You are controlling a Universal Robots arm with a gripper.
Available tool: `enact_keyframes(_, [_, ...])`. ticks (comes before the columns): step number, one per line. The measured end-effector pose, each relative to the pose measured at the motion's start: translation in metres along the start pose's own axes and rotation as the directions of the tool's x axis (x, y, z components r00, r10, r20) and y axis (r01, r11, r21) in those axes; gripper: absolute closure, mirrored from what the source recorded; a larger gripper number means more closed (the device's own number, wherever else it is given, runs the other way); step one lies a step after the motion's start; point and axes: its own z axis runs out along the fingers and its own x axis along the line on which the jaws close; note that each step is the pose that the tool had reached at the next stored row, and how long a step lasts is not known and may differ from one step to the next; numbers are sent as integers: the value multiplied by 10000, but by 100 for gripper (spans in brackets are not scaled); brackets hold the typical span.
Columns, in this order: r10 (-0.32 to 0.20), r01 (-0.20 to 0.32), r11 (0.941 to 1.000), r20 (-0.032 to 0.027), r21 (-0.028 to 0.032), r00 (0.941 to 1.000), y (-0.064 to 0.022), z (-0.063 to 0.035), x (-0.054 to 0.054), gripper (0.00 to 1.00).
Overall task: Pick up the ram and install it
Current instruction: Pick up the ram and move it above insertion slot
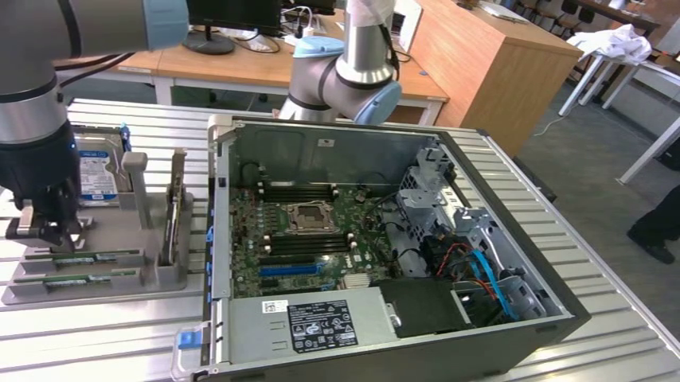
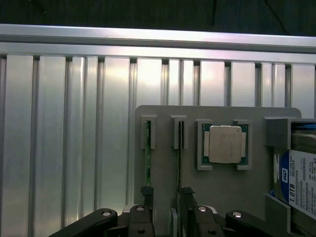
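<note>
On the slatted desk [image 1: 107, 334], a grey holder [image 1: 159, 274] carries two like sticks on edge, each a long, narrow green strip: the nearer ram [image 1: 75, 279] and the farther ram [image 1: 83, 259]. The hand [image 1: 44, 235] hovers just above them, only partly open and holding nothing. Beyond stands a blue-and-white hard drive [image 1: 98, 177].

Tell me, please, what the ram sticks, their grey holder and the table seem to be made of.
The ram sticks: circuit-board laminate by the look, with a matt green surface.
The grey holder: probably plastic, perhaps printed; uniform dull grey with no shine.
The table: likely aluminium profiles; ribbed and bright, with a brushed-looking sheen.
</note>
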Motion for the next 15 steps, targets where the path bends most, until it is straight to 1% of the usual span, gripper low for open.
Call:
enact_keyframes(5, [0, 0, 10000, 0, 0, 10000, 1, -2, 49, 64])
enact_keyframes(11, [-1, 1, 10000, 0, 0, 10000, 0, -1, 51, 64])
enact_keyframes(15, [0, 0, 10000, 0, 0, 10000, 0, 22, 52, 64])
